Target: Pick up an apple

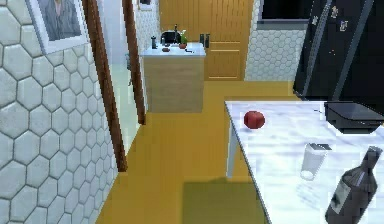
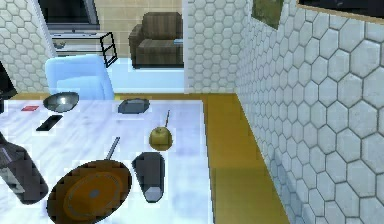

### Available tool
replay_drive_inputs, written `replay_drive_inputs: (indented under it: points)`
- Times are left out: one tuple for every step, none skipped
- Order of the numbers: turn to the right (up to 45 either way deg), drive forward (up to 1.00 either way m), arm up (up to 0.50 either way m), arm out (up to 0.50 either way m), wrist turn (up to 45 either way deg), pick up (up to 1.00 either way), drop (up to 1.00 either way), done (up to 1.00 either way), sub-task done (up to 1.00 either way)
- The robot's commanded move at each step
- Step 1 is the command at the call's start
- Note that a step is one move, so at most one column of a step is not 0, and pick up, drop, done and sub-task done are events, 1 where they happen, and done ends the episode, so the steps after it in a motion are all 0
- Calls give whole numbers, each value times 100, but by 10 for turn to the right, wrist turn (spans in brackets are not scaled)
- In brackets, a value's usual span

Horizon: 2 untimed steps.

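Nearest you a dark bottle (image 1: 355, 190) stands on the white counter (image 1: 275, 150), the red apple (image 1: 254, 119) beyond it near the far left corner; approach step, by my judgement: draw alongside next; the tool's state cannot be told.

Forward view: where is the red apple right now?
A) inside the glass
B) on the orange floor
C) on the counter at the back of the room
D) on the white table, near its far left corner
D: the red apple rests on the white table near its far left corner, apart from the glass and the dark bottle nearer the camera.
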Motion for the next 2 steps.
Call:
replay_drive_inputs:
  points:
    - [0, 0, 50, 0, 0, 0, 0, 0, 0]
    - [0, 0, 38, 0, 0, 0, 0, 0, 0]
